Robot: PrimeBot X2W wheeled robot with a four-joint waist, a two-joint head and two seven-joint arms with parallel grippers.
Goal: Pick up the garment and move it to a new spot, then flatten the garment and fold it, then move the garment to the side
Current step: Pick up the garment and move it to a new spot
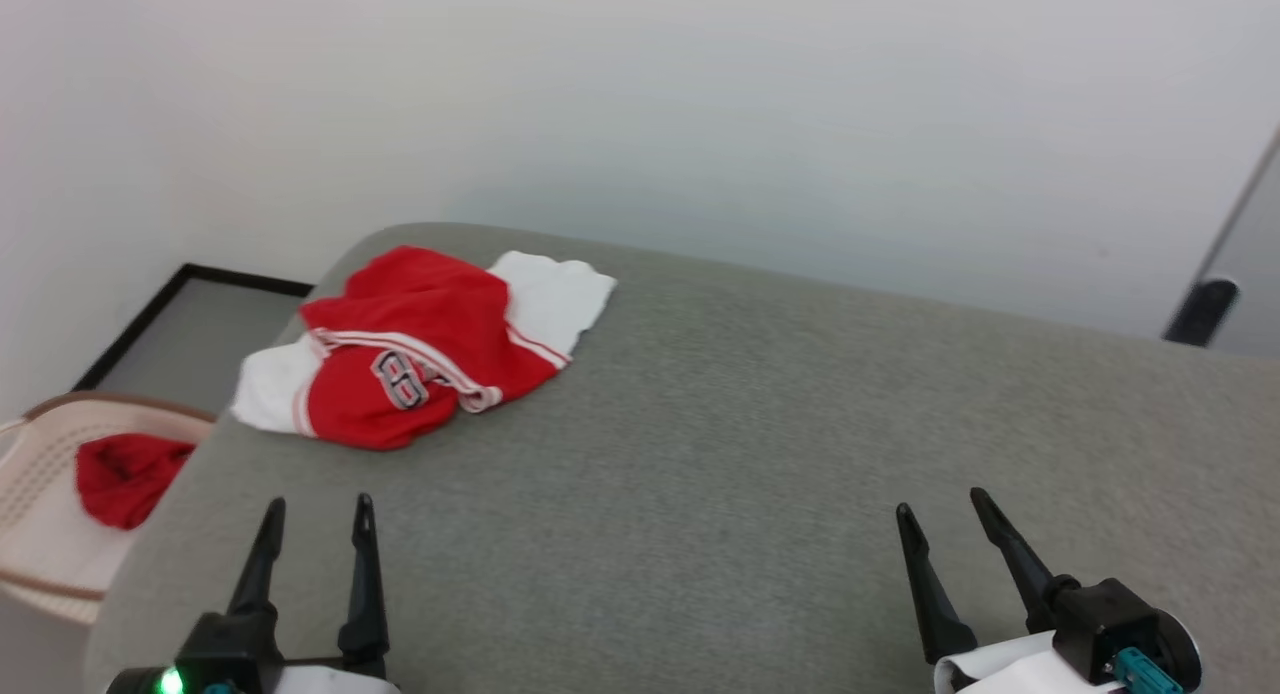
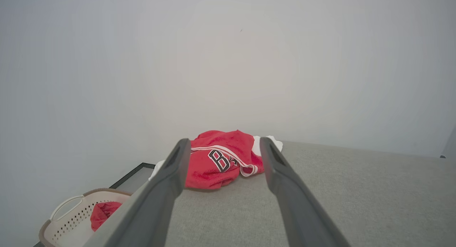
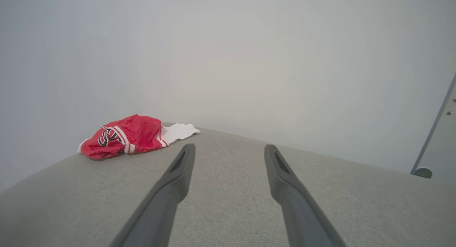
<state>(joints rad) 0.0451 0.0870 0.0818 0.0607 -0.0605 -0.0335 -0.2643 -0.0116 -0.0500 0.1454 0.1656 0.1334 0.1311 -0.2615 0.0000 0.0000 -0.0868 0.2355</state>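
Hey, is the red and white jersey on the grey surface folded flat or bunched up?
Bunched up. The jersey lies in a rumpled heap, striped trim twisted across it, one white sleeve sticking out.

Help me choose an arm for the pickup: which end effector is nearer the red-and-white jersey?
Left. The left end effector hangs open short of the jersey, nearly in line with it; the right end effector, also open, is well off to the jersey's right.

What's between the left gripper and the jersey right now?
Nothing in the way: the head view shows bare grey surface between the open left gripper and the crumpled red jersey; the left wrist view agrees.
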